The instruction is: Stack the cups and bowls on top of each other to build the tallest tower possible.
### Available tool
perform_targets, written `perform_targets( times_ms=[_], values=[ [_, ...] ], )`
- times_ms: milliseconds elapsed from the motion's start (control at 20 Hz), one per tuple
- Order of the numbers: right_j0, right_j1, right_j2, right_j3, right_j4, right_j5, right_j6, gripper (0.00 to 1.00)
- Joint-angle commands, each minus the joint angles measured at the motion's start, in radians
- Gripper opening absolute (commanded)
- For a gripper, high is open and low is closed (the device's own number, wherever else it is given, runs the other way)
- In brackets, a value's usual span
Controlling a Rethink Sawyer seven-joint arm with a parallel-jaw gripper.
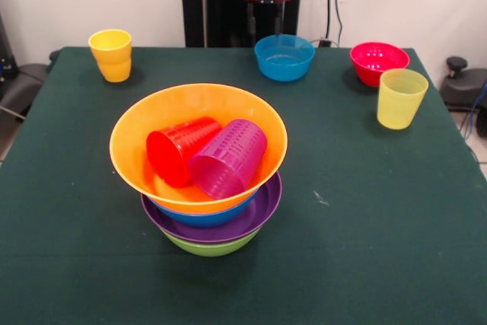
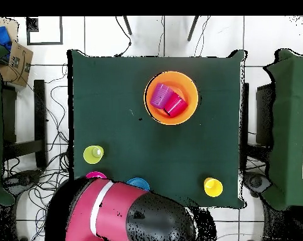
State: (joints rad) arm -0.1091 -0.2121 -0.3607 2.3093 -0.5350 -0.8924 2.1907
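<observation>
Tower (image 1: 199, 218) stands with two cups (image 1: 205, 156) lying in it; next calls for fetching another; gripper open.

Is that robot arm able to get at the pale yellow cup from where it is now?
Probably yes: the pale yellow cup stands upright by itself on the table, open space around it, only the red-pink bowl close by.

Orange bowl (image 1: 137, 150) tops blue, purple and green ones, cradling a red cup (image 1: 176, 148) and ridged purple cup (image 1: 228, 157) on dark green table (image 1: 380, 226).
</observation>
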Motion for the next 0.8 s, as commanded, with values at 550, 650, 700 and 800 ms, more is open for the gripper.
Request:
perform_targets(
  times_ms=[550, 650, 700, 800],
  values=[
    [-0.057, -0.004, 0.129, -0.233, 0.016, 0.137, 0.103, 1.0],
    [-0.055, 0.002, 0.122, -0.235, 0.017, 0.131, 0.096, 1.0],
    [-0.056, 0.003, 0.121, -0.237, 0.017, 0.132, 0.094, 1.0],
    [-0.054, 0.012, 0.12, -0.238, 0.025, 0.122, 0.094, 1.0]
  ],
)
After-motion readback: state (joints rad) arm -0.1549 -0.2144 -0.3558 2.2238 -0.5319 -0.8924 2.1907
